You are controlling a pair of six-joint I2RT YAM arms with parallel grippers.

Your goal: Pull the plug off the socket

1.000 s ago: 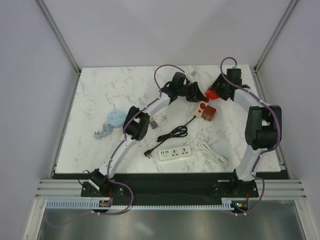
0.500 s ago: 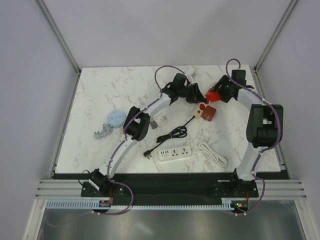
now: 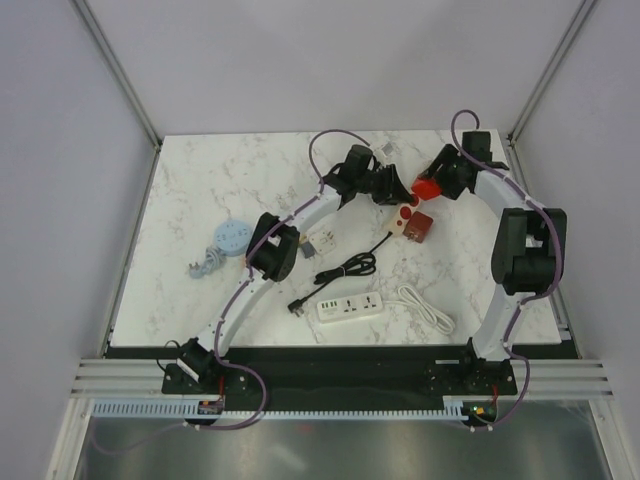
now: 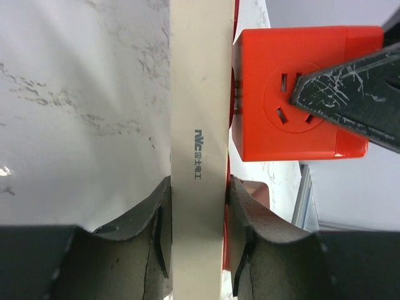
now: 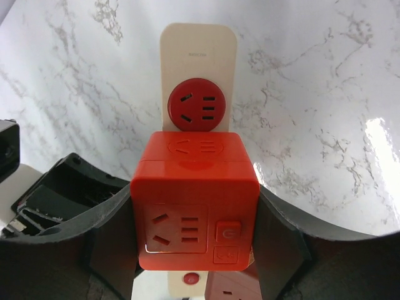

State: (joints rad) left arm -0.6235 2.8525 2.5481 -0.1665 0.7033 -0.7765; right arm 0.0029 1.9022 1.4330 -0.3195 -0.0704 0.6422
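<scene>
Left wrist view: left claw (image 4: 199, 206) clamped on a cream socket panel (image 4: 199, 94), seen edge-on. Red cube plug (image 4: 275, 134) sits just beside the panel's face across a narrow gap; whether its pins remain seated cannot be told. Right wrist view: right claw (image 5: 195, 240) closed on the plug's sides. Top external view: both held above far centre of marble bench (image 3: 200, 180); white power strip (image 3: 350, 306) and black cable (image 3: 345, 268) lie nearer.
</scene>
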